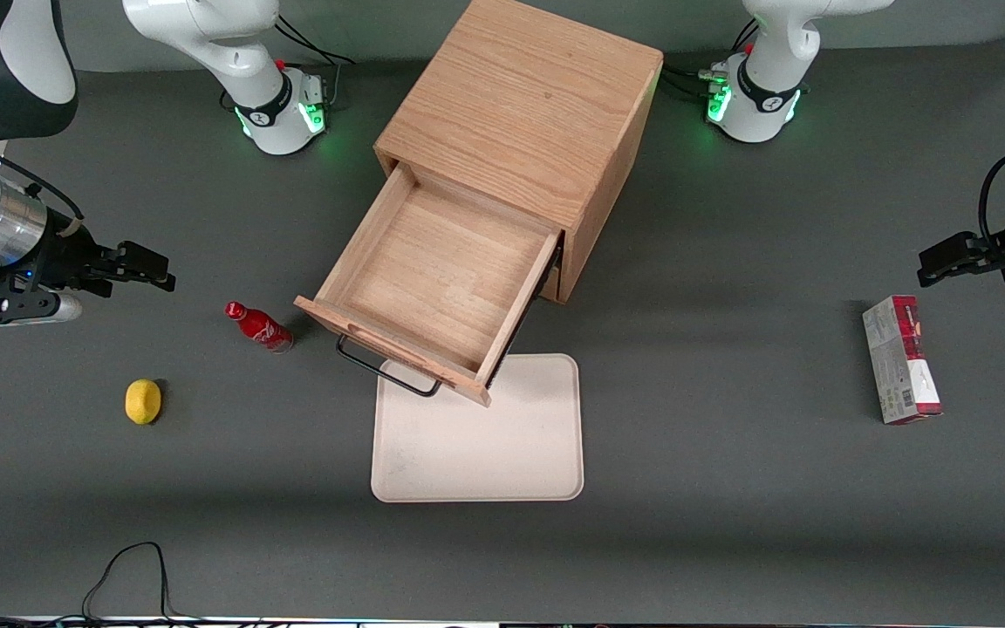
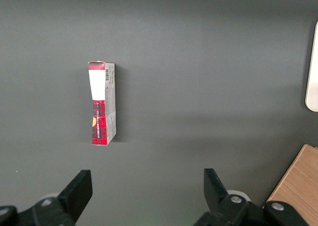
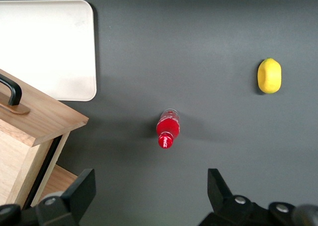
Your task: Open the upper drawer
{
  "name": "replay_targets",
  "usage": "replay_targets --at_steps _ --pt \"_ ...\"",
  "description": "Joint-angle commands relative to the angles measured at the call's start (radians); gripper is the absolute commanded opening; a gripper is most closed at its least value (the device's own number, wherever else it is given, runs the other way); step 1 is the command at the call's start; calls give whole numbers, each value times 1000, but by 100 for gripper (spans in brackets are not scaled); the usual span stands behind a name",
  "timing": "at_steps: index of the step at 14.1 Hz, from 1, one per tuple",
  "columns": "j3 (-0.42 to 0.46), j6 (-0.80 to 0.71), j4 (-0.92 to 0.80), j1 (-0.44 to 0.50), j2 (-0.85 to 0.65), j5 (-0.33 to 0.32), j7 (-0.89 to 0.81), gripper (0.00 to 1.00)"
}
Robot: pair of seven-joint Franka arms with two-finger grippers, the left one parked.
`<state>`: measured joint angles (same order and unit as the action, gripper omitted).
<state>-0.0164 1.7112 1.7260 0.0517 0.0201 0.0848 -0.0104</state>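
Upper drawer (image 1: 441,283) apart from pincer (image 1: 153,269)

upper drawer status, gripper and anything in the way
Black two-finger gripper open, empty, off toward the working arm's end. Light-wood upper drawer pulled well out, its black bar handle above the beige tray. Small red bottle stands beside the drawer front.

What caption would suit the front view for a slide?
Upper drawer pulled fully out over the tray; gripper open, apart from it, near the red bottle.
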Motion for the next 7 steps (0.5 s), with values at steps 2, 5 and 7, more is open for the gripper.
replay_targets --at_steps 2,5,7 --pt "10 -15 -39 -19 14 -20 13 100" --pt "9 -28 -60 -16 20 -22 13 100" --pt "9 -35 -65 -13 21 -22 13 100"
